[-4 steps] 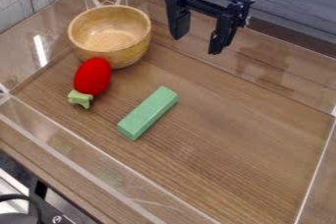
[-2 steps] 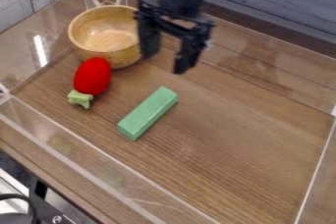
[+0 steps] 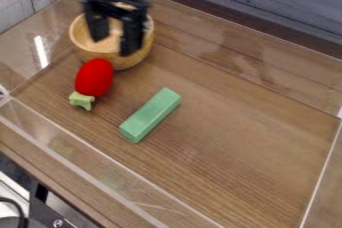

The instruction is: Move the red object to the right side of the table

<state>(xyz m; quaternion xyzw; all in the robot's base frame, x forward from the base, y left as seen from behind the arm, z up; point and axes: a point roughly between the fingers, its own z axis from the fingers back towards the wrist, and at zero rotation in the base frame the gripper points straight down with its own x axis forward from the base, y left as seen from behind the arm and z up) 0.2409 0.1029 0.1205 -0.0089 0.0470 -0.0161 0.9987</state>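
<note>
camera view: a brown wood-grain table (image 3: 254, 152) is seen from above at an angle, bordered by low clear acrylic walls (image 3: 160, 207) that catch pale reflections. beyond the far wall a grey planked surface is visible, and a dark floor shows at the lower left.

one gripper (image 3: 115, 37), one wooden bowl (image 3: 112, 42), one red object (image 3: 92, 79) and one green block (image 3: 150, 114) are counted.

the gripper is black, pointed downward with its two fingers spread apart and nothing held between them; it hangs over the bowl at the far left of the table. the bowl is round, light-toned and smooth, partly hidden behind the fingers. the red object is small, rounded and matte, with a light green leafy end toward the near side; it lies on the left part of the table, just in front of the bowl and apart from the gripper. the green block is flat, rectangular and matte, laid diagonally near the red object, not touching it.
</note>
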